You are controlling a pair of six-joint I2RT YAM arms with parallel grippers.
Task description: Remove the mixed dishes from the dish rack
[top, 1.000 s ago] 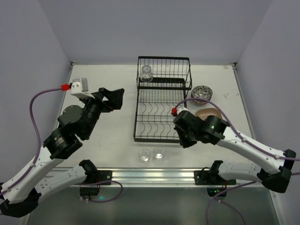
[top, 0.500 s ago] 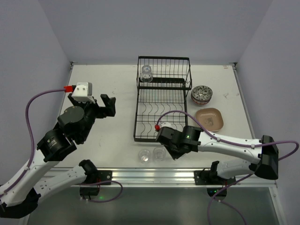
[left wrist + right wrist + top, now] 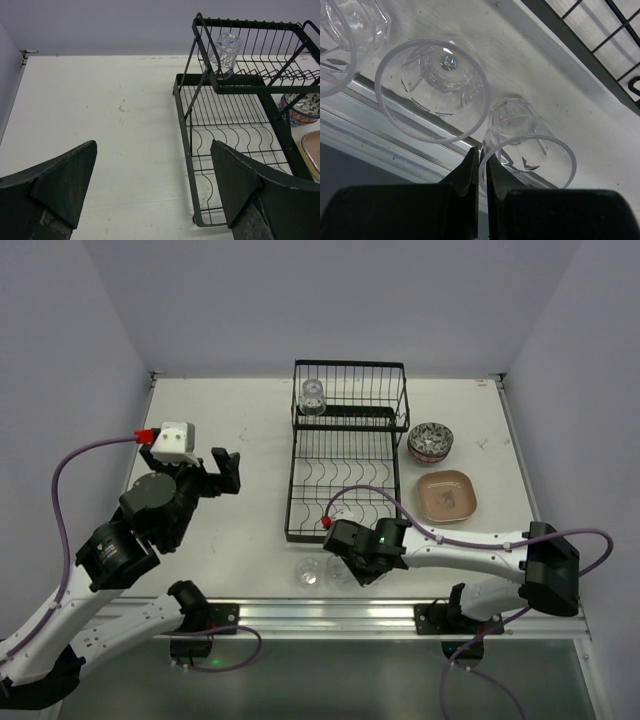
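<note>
Your right gripper [image 3: 481,156] is pinched narrow on the rim of a small clear faceted glass [image 3: 520,125], one finger inside and one outside. That grip keeps the glass mouth-up at the near table edge, just right of a matching clear glass [image 3: 432,95], so the unloaded glasses stay grouped. The black wire two-tier dish rack [image 3: 350,423] sits just beyond. Your left gripper [image 3: 153,150] hangs empty with fingers spread wide, facing the clear glass on the upper shelf [image 3: 226,50], likely its next pick.
</note>
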